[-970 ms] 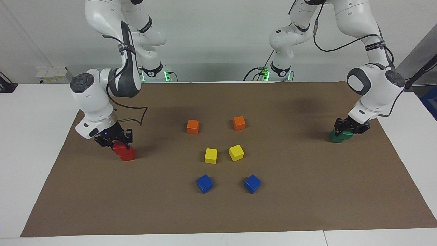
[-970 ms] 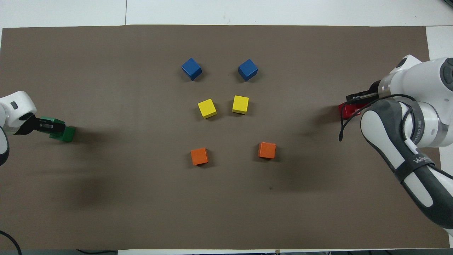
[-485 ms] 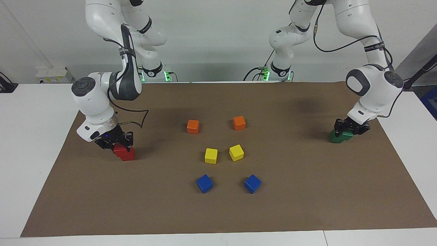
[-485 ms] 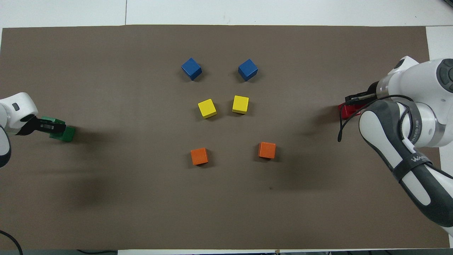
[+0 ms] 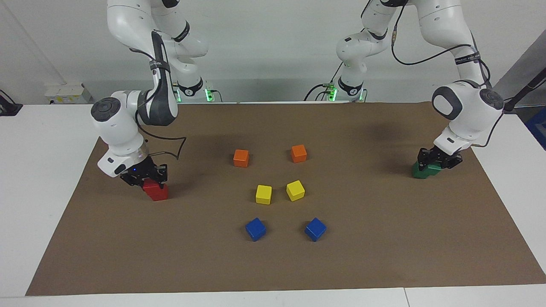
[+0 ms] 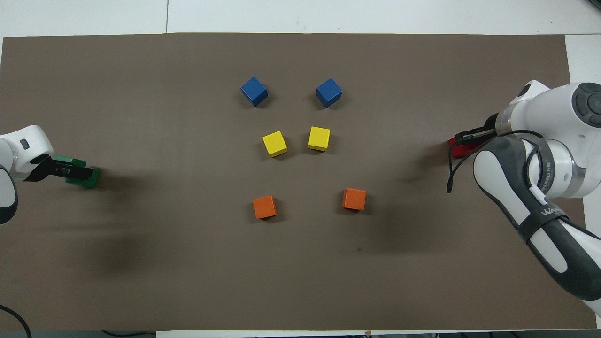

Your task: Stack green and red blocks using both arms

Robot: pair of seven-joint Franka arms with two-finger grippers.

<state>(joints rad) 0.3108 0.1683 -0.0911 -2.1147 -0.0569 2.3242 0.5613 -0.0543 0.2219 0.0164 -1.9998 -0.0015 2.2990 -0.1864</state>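
Green and red blocks (image 5: 420, 172): two pairs, one at each end of the brown mat (image 5: 273, 264) that covers the white surface (image 5: 38, 179).

Nearest the robots you have the two orange cubes (image 5: 241, 158) (image 5: 299, 153).

A little farther out, at the left arm's end, is the green pair. The upper green block (image 5: 433, 168) sits on the lower green block (image 6: 89, 178), offset rather than squared up. The left gripper (image 5: 439, 160) is down on the upper one. Its fingers cover the contact, so you cannot tell whether they are clamping or have let go.

Farther again, at the right arm's end, is the red pair. The lower red block (image 5: 159, 194) rests on the mat. The upper red block (image 5: 149, 186) is on it, shifted toward the robots. The right gripper (image 5: 143, 178) has its fingers clenched on the upper block.

The two yellow cubes (image 5: 263, 194) (image 5: 295, 190) lie about level with the red pair. The two blue cubes (image 5: 255, 229) (image 5: 315, 229) lie farthest out.

Writing: a dark strap (image 6: 544, 213) on the right arm carries white lettering that starts "WA". The rest is unreadable.

Hidden: from overhead, the right arm covers most of the red pair, leaving only a red sliver. The left arm is cut off by the frame edge.
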